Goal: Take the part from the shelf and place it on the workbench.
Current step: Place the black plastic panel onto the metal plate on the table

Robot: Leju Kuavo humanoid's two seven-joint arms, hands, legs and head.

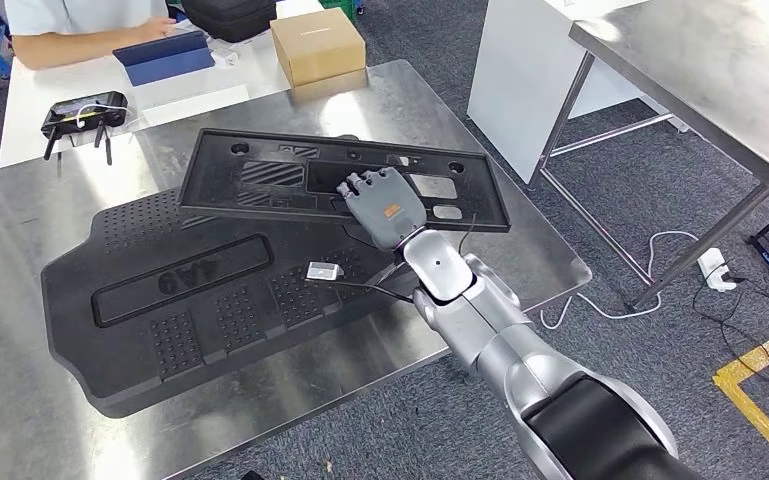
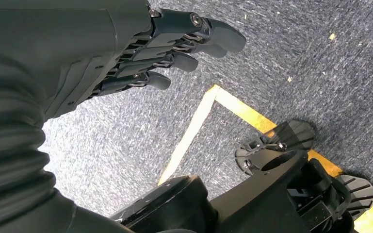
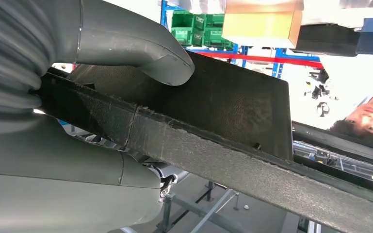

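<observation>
The part is a long flat black plastic panel with cut-outs. It lies across the middle of the steel workbench, overlapping a larger black moulded panel. My right hand grips the part at its near right edge. In the right wrist view the grey thumb presses one face of the part while the rest of the hand is over its top face. I cannot tell whether the part rests on the bench. My left hand hangs over the blue carpet, fingers apart, holding nothing.
A cardboard box and a black controller stand at the bench's far side, where a person sits with a blue tablet. A small white camera on my right wrist's bracket hangs over the larger panel. Another steel table stands at the right.
</observation>
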